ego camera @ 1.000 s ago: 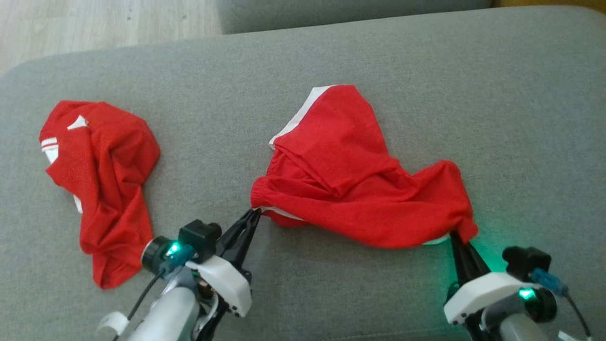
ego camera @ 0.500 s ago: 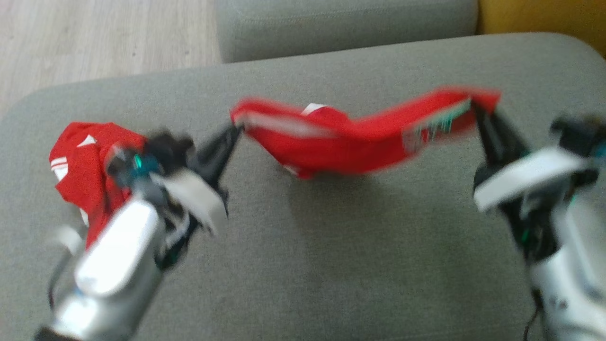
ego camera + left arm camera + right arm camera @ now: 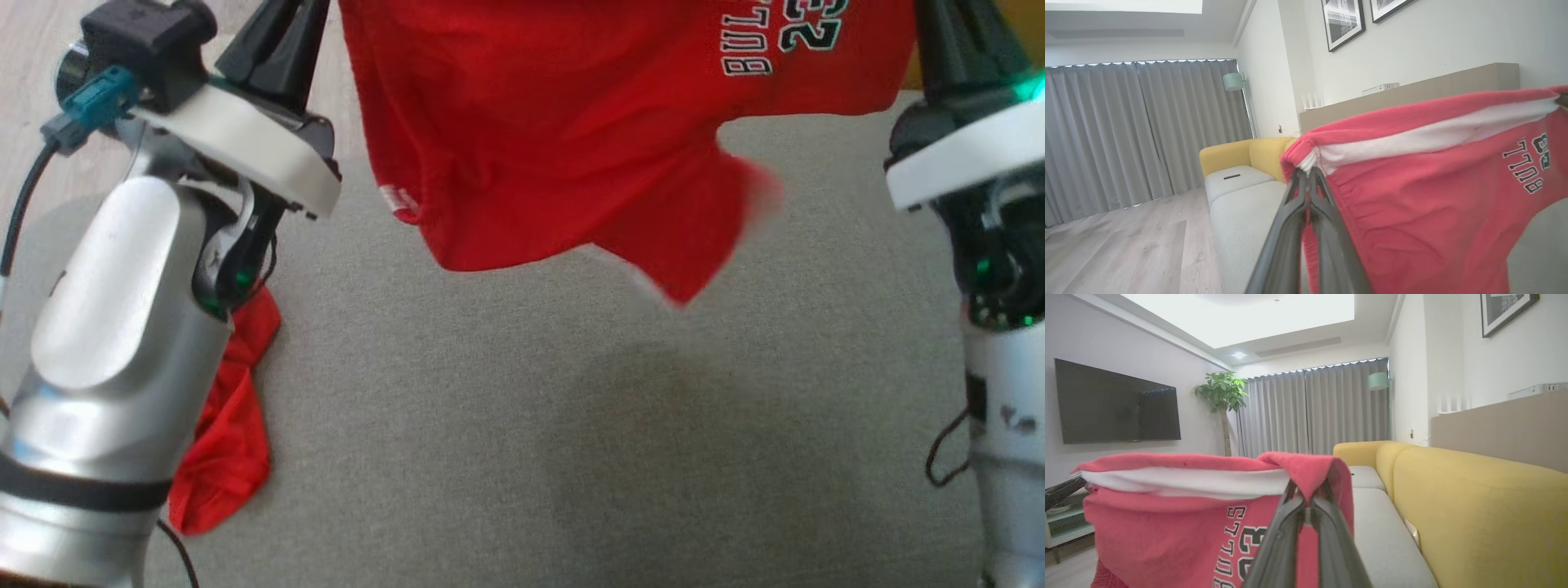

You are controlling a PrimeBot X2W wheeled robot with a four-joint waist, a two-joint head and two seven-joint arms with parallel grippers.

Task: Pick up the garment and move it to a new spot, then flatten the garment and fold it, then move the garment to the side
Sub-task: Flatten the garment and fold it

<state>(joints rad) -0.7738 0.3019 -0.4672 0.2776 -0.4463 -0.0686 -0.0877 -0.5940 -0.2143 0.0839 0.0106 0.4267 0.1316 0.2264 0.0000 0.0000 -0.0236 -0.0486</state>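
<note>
Cloth (image 3: 233, 441), red and crumpled, lies at lower left on the grey sofa seat (image 3: 571, 425), half hidden behind the left arm (image 3: 122, 310). Upper left of the head view, the left gripper (image 3: 1306, 173) has its fingers pressed together on one end of the white-lined waistband (image 3: 1433, 134). Then the garment (image 3: 555, 122), red shorts, strung across the top of the frame, hanging clear above the seat, one leg dangling toward centre. Lettering (image 3: 747, 57) and a number sit near its upper right. Far right, the right gripper (image 3: 1306, 494) pinches its fingers shut on the waistband's other end, fabric folded over the tips.
</note>
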